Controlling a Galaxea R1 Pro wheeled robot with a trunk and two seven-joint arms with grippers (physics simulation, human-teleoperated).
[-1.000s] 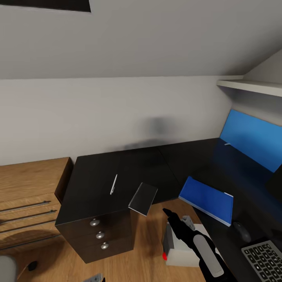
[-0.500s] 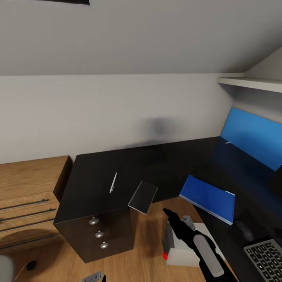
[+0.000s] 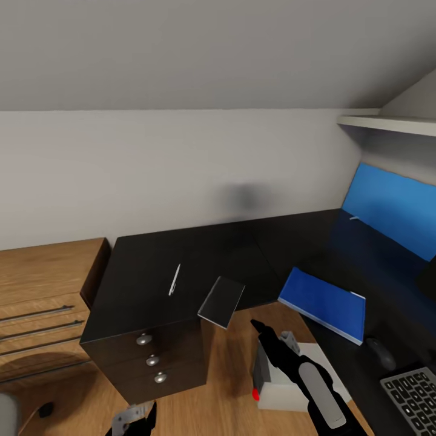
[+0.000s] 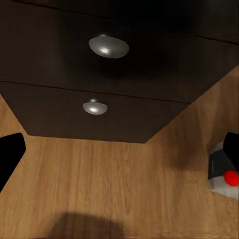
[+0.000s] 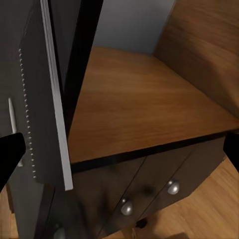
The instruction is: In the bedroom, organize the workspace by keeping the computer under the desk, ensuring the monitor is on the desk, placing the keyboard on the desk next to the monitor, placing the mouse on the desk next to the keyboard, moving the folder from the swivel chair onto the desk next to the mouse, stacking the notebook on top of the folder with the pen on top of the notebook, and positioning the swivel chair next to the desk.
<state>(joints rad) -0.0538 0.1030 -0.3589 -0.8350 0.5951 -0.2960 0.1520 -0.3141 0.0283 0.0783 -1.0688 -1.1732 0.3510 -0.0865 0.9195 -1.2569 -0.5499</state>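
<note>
- Overhead, a black L-shaped desk [image 3: 151, 272] is seen against the white wall, with a drawer unit [image 3: 151, 363] under its left end.
- A pen [image 3: 174, 280] lies on the desk's left part, and a dark notebook [image 3: 221, 301] sits just beside it, tilted over the desk's front edge.
- A blue folder [image 3: 324, 304] lies flat on the desk's right wing, well apart from the notebook.
- A mouse [image 3: 382, 353] is seen near the folder's corner, and a keyboard [image 3: 413, 398] lies just beyond the mouse at the picture's edge.
- A blue monitor [image 3: 393, 209] stands at the back right, under a white shelf [image 3: 387, 124].
- A white computer [image 3: 281, 378] with a red spot sits on the wooden floor [image 3: 224, 387] under the desk's right wing.
- The right hand [image 3: 257, 327] is held low before the notebook, holding nothing; its fingers are spread wide in the wrist view.
- The left hand [image 3: 136, 421] is seen at the bottom edge, facing the drawers; its fingers are set wide apart and nothing is held.
- A wooden dresser [image 3: 42, 290] stands left of the desk.
</note>
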